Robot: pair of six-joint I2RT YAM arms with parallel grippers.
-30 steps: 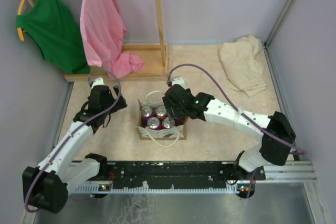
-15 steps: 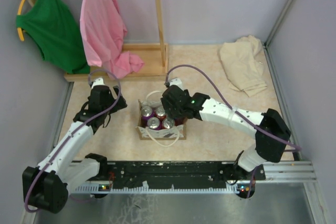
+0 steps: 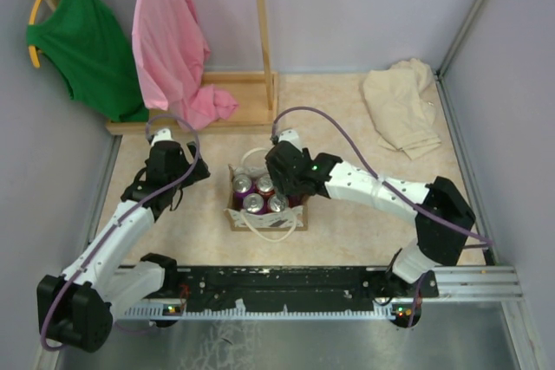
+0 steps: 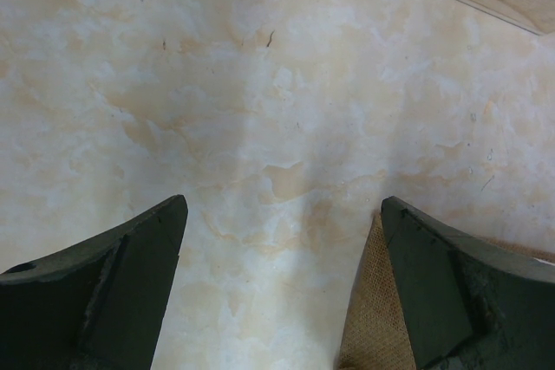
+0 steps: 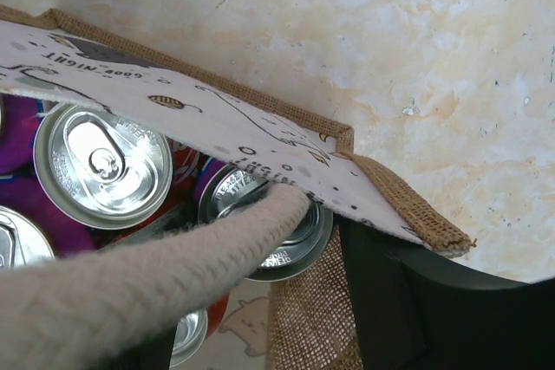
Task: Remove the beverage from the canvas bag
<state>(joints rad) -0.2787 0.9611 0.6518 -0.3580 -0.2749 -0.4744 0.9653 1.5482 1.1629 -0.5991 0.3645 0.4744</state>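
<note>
My left arm (image 3: 108, 240) and right arm (image 3: 377, 190) are white shells between chunky black joints. A purple cable (image 3: 303, 109) arcs off each wrist. A green light (image 3: 303, 160) glows on the right one. My fingers (image 4: 95, 301) are matte black wedges.

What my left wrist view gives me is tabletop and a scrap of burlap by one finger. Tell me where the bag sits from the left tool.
Observer: From above, the canvas bag stands just to the right of the left tool, near the middle of the table.
Operator: Report where the right tool is.
Observer: The right tool is over the bag's far right part. Its wrist view shows one finger outside the burlap wall, with a rope handle across the front.
Operator: Count the cans.
Observer: Four can tops show from above, upright in the bag; the right tool may hide more.
</note>
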